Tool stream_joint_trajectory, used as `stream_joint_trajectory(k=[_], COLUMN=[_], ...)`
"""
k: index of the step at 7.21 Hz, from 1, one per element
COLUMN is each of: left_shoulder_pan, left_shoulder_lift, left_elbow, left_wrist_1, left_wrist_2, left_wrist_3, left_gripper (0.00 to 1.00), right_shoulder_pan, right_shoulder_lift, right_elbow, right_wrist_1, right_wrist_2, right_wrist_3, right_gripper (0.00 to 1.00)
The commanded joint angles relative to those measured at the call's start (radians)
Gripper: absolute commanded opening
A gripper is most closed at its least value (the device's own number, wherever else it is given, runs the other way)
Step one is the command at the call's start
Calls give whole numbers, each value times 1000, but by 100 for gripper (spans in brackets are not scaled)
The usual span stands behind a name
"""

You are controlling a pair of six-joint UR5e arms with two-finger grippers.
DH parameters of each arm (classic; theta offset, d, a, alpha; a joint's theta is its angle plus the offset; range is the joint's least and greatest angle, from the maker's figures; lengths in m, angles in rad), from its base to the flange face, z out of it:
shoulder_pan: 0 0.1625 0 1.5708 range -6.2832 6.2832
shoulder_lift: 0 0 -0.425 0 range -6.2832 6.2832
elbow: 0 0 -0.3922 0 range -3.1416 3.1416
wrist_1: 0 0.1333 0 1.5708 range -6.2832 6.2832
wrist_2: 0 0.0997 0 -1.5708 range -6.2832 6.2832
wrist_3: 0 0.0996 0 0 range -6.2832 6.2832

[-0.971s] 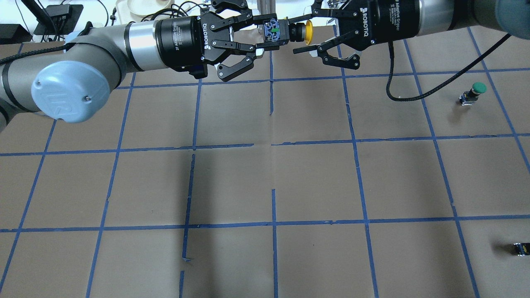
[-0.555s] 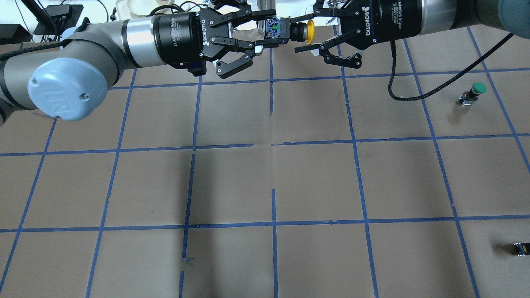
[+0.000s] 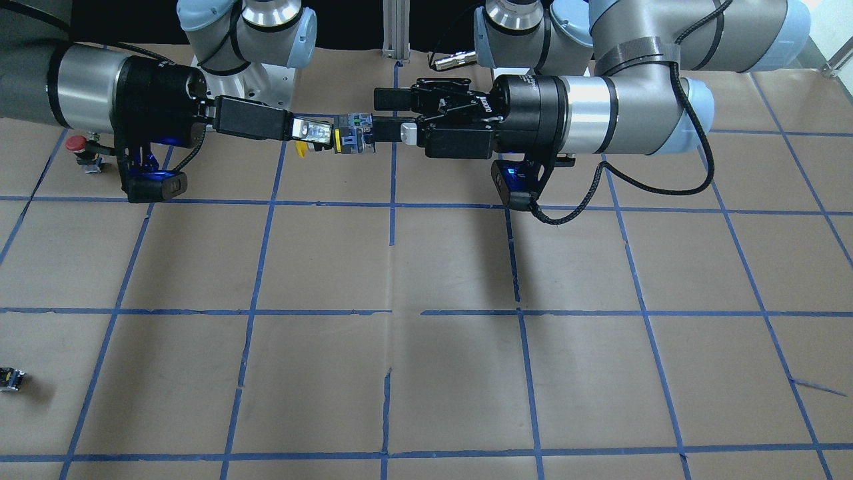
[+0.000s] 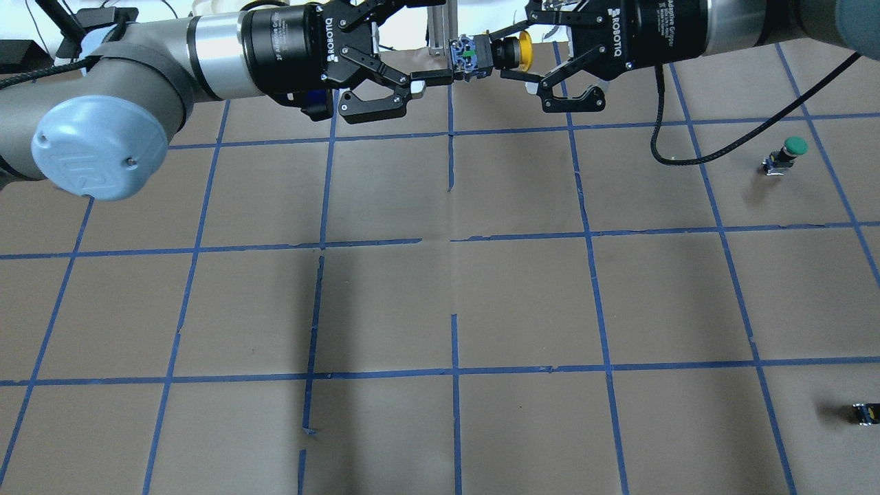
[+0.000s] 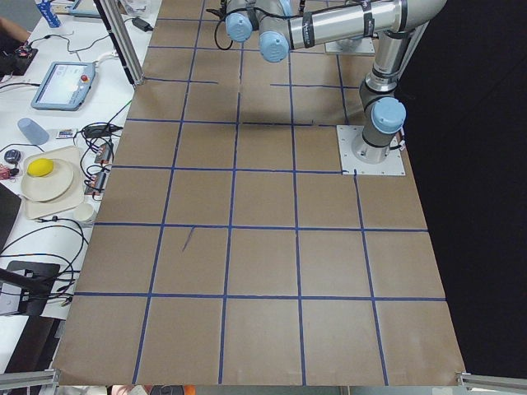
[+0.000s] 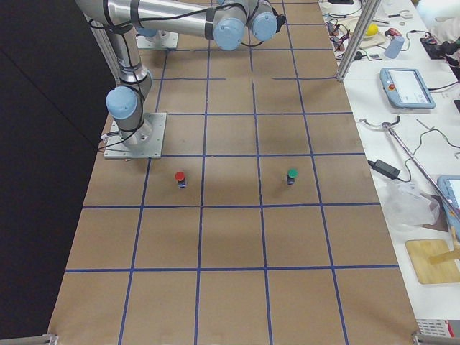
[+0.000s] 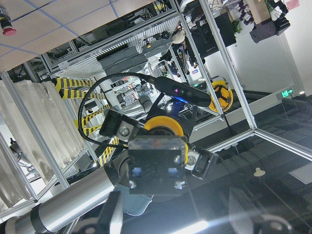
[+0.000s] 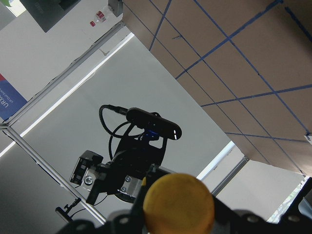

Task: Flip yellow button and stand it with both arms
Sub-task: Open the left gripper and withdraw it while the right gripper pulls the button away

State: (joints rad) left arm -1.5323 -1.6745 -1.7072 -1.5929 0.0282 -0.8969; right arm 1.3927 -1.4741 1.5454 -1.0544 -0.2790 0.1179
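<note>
Well above the table (image 4: 454,302), reaching in level with the left arm (image 4: 172,55) and the right arm (image 4: 729,24) until almost tip to tip. Holding nothing with the left gripper (image 3: 375,115): spread wide, one fingertip just beside the grey body. With the right gripper (image 4: 505,52) closed, as far as can be judged, on collar and cap of the yellow button (image 4: 481,55). Carried in mid-air between the two, lying sideways, cap toward the right arm.

Judged a thin hold: round collar, one grip only, so liable to swivel or slip. Could also be knocked loose by that near left fingertip if closed off-centre, or dragged askew if pulled before fully clamped. From this height, likely to bounce and roll away.

Plenty of bare squares straight below and across the middle for setting down. Best kept off the table's edges and away from the green button and the red button, both well apart on the robot's right.
</note>
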Motion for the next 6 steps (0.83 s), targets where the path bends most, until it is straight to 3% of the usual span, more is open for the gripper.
stream_joint_trajectory(k=[1,2,4,6], left_shoulder_pan=[30,43,47,78], left_shoulder_lift=[-2,-14,-21,-11], left_elbow=[103,163,196,195], left_wrist_1=[43,31,34,31], left_wrist_2=[253,366,633,772], left_wrist_3=[-110,-116,-99,-79], left_gripper=[83,84,84,84], right_shoulder_pan=[-78,-98,-144,-143], right_shoulder_lift=[0,3,-3,-8], right_elbow=[-5,-8,-4,7], right_wrist_1=[-44,-52,-130,-196], right_wrist_2=[-85,-147,-357,-643], right_wrist_3=[2,-6,-15,-109], right_gripper=[13,13,13,13])
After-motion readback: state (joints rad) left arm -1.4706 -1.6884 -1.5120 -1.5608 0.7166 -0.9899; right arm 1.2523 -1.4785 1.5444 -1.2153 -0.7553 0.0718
